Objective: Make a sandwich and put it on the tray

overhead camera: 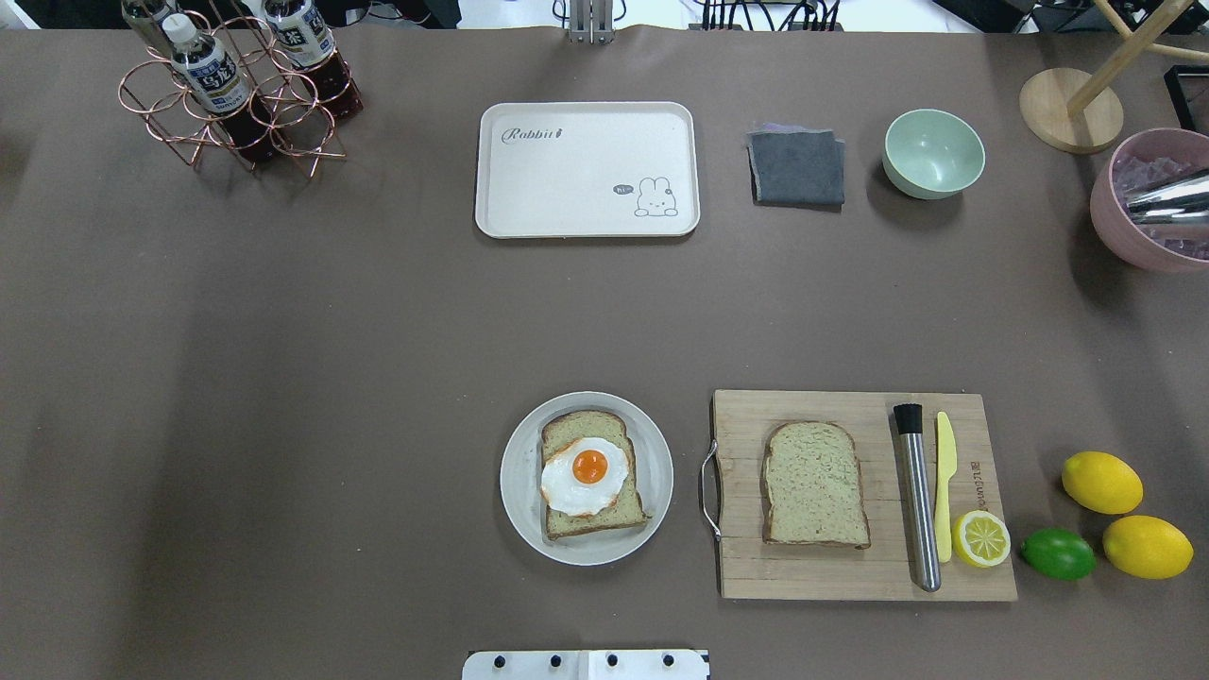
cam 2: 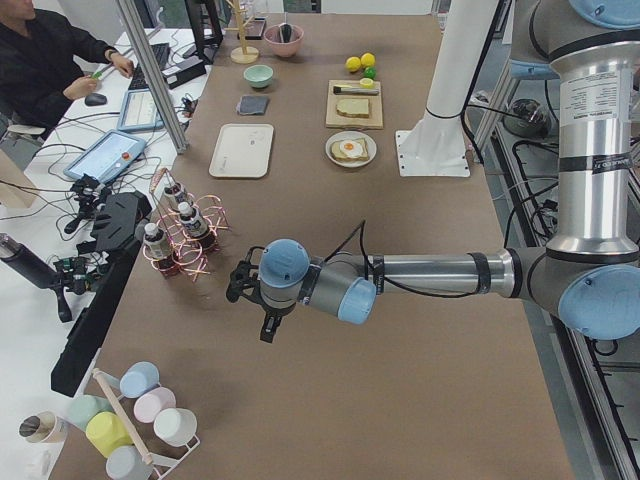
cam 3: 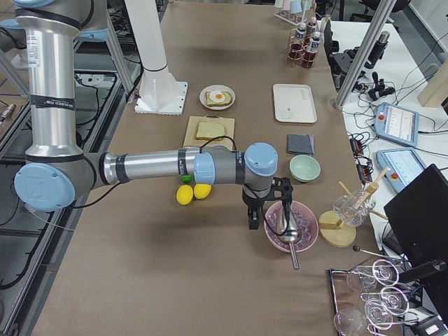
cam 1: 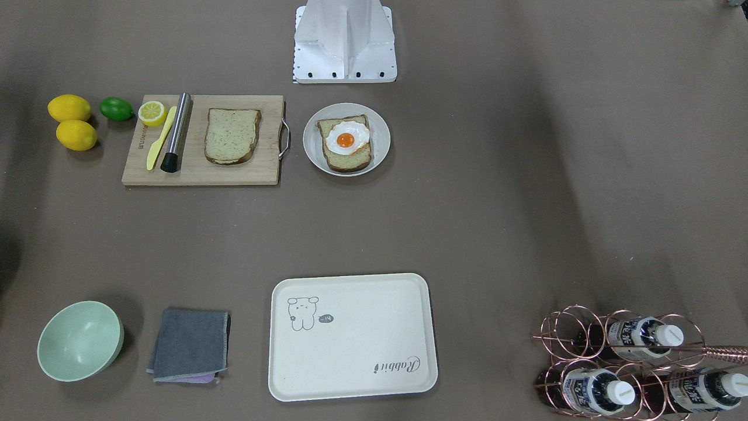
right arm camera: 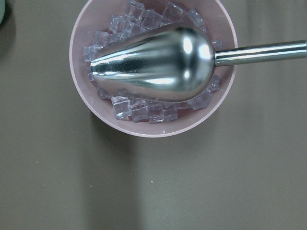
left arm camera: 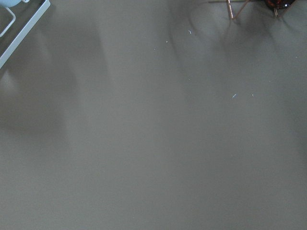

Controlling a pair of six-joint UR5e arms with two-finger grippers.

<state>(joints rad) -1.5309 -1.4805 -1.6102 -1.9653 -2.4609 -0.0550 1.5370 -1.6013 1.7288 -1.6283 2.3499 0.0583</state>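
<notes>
- While unstacked, egg-topped slice (overhead camera: 586, 472) sat on near plate (overhead camera: 517, 477), second slice (overhead camera: 815, 484) on board (overhead camera: 756, 567) rightward, tray (overhead camera: 567, 179) far.
- Judged light, soft; pinch crust edge.
- Left gripper (cam 2: 254, 310), right gripper (cam 3: 268, 212): both open.

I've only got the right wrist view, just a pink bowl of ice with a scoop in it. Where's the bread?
Observer: A bare slice lies on the board, beside the plate.
Operator: And the egg?
Observer: The egg sits on a second slice on that plate.
Operator: Is the tray free?
Observer: The tray holds nothing; it is on the far side of the table from the plate.
</notes>
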